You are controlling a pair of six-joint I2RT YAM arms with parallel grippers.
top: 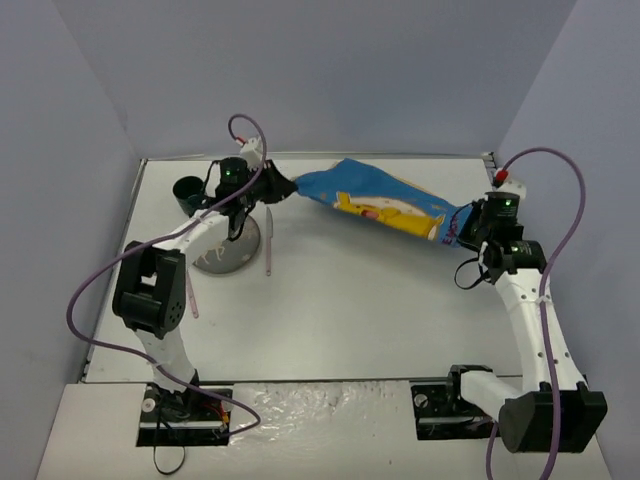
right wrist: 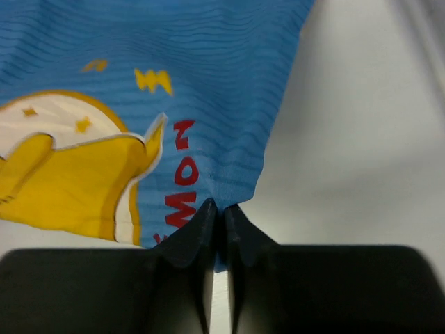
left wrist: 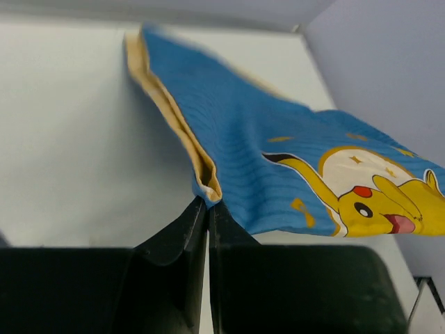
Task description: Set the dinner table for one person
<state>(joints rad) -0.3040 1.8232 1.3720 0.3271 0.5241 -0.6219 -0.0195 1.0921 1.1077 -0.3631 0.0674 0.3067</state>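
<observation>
A: We look down from high behind the near edge, taking in the whole counter [top: 350, 320].
B: Our wrist views sit close, both facing the blue cloth [left wrist: 278, 160], seemingly from opposite ends.

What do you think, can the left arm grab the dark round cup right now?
Probably not: left gripper is shut on the blue cartoon-printed cloth placemat, though the dark round cup sits close.

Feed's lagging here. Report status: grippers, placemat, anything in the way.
Left gripper shut on placemat edge; right gripper shut on far end. Placemat slung between, above dinner table. Grey dish, pink utensil by left arm.
</observation>
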